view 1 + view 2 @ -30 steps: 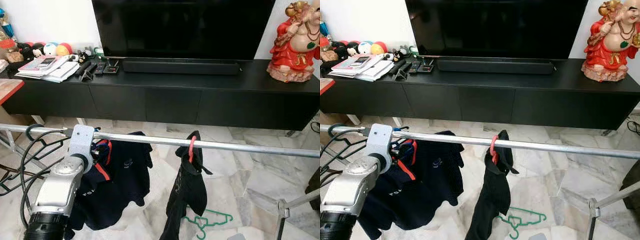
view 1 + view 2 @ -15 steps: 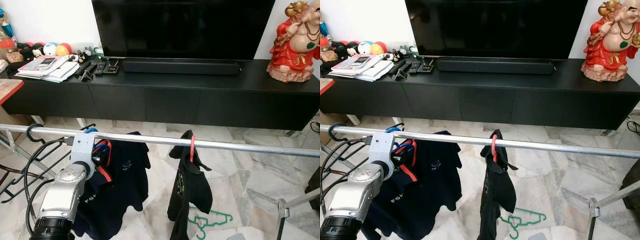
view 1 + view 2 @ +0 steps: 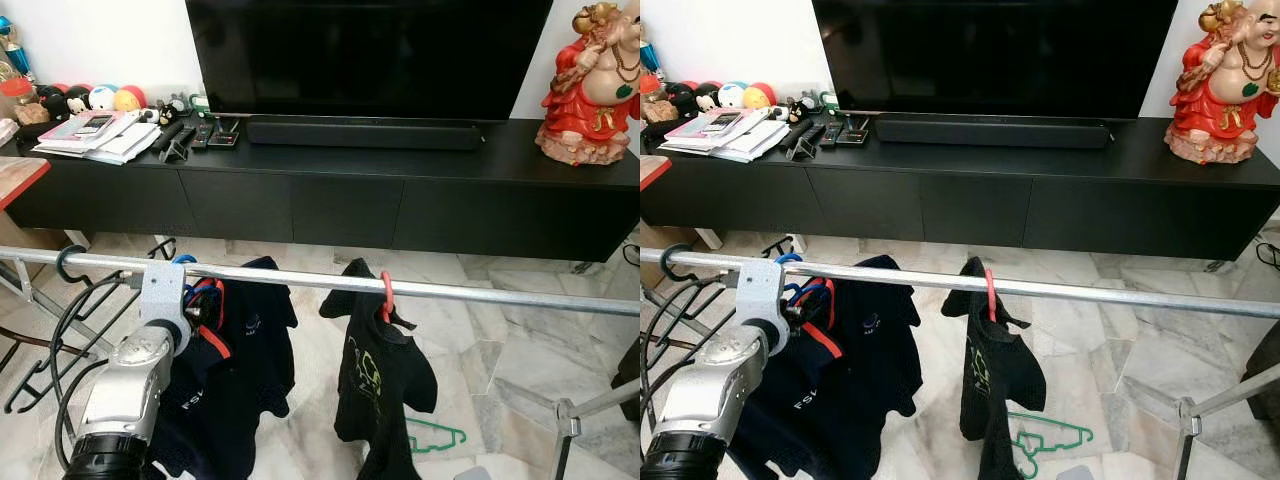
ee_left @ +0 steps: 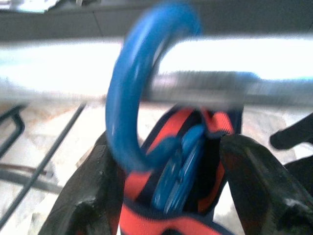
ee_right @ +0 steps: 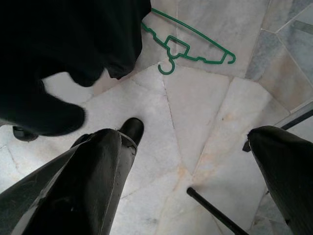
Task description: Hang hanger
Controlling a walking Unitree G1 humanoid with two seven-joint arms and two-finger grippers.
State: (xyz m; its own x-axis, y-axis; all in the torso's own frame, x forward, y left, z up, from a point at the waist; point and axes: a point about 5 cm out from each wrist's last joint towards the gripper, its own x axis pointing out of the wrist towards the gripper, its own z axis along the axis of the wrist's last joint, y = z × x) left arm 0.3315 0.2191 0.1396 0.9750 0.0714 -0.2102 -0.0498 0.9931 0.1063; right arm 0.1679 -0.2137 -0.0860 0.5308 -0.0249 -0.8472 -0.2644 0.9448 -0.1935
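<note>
Looking along your left gripper [image 4: 168, 191], you had its two black fingers [image 4: 90, 191] spread wide on either side of the blue hanger [image 4: 132, 98], not touching it that I could see. The hanger's hook was already curled over the silver rail [image 3: 300, 279], its open end turned away from the gripper, and its neck dropped down into the red-trimmed collar of the navy shirt [image 3: 235, 370]. So its long axis ran roughly across the rail, with the shirt hanging below.

That rail crossed the whole scene from your left to your right, sloping slightly down toward the right. A second garment — the black shirt [image 3: 995, 385] on a red hanger [image 3: 989, 290] — hung near the middle of the rail, well apart from yours, with bare rail between the two and a long bare stretch beyond it to the right. To the left, black hooks [image 3: 68, 262] sat just beside your wrist, so room was tight there.

Your right gripper [image 5: 186, 196] hung low over the marble floor [image 5: 195, 107] with its fingers apart and holding nothing — a green hanger [image 5: 188, 41] lay on the floor ahead of it.
</note>
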